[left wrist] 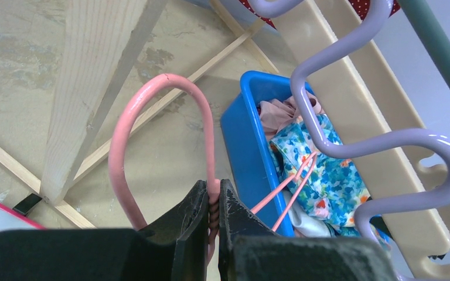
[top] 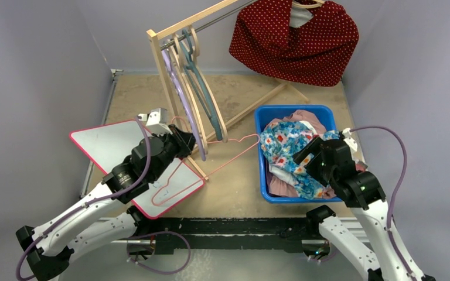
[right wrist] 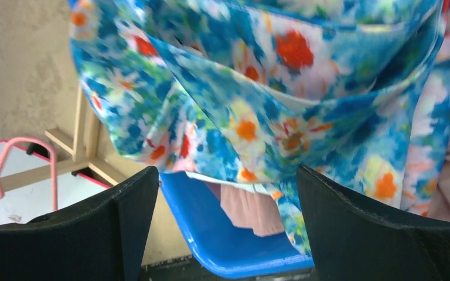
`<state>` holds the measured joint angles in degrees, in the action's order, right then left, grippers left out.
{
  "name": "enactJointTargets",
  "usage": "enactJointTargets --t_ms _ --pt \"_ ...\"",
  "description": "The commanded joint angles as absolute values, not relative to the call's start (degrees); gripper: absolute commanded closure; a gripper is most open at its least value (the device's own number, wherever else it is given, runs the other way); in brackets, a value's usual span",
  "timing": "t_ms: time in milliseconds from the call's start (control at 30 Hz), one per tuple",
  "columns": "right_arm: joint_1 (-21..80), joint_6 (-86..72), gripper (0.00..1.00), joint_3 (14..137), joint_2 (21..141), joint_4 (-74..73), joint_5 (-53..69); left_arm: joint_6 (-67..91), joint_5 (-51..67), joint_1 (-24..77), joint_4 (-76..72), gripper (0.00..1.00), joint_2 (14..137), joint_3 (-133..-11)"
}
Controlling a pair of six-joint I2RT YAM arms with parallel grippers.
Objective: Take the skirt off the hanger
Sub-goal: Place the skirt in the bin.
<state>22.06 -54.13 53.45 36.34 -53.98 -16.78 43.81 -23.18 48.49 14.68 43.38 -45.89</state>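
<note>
**Jaws: left clamped on the hanger, right spread wide over the skirt**

The left gripper [left wrist: 214, 206] is closed hard on the neck of the pink hanger [left wrist: 117, 140], just below its hook. The right gripper [right wrist: 225, 178] stands wide apart and holds nothing. The floral skirt [right wrist: 252, 88] lies directly ahead of it.

1. Location. The skirt is heaped in the blue basket [top: 293, 110], on top of a pink garment [right wrist: 243, 208]. The hanger's far end reaches the basket's near-left rim and touches the skirt's edge. The views do not show whether any fabric is caught on the wire.

2. Step in hand (judged). Grip the skirt in the basket with the right gripper.

3. Procedure.
   - Keep the hanger about where it is while the right gripper closes on the skirt.
   - Keep the wire low and level so that its end does not hook a fold.
   - Hold the clamp on the neck so the wire cannot twist.

4. Cautions.
   - The lavender hanger [left wrist: 351, 140] and the wooden rack [top: 164, 64] are close beside the left wrist. Avoid sideways swings.
   - If the skirt lifts with the wire, stop and pin the fabric with the right gripper.
</note>
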Motion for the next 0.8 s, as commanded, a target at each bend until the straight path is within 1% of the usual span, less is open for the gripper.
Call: enactJointTargets --t_ms 0,100,300,400,533,633,767 --pt "21.82 -63.31 0.12 51.54 38.76 -60.52 -12.7 42.76 -22.79 48.34 11.51 1.0 43.57 -47.52" --pt "21.88 -67.42 0.13 45.56 40.26 -56.82 -11.78 42.97 -22.37 48.32 11.17 1.0 43.88 -47.35" --pt "21.88 -71.07 0.13 37.09 46.63 -40.48 -14.43 43.59 -22.07 48.34 11.71 1.0 43.62 -47.55" --pt "21.8 -72.32 0.13 35.04 49.18 -38.47 -15.61 43.92 -21.59 48.32 12.04 1.0 43.33 -47.65" --pt "21.85 -69.86 0.12 39.38 46.78 -45.07 -16.5 42.9 -21.15 48.34 12.25 1.0 43.29 -47.86" --pt "21.82 -67.93 0.11 45.9 42.14 -51.57 -17.35 42.37 -21.04 48.32 11.05 1.0 43.62 -47.4" --pt "21.83 -64.39 0.11 53.85 34.4 -55.15 -16.93 42.14 -19.7 48.34 8.78 1.0 44.33 -47.17"
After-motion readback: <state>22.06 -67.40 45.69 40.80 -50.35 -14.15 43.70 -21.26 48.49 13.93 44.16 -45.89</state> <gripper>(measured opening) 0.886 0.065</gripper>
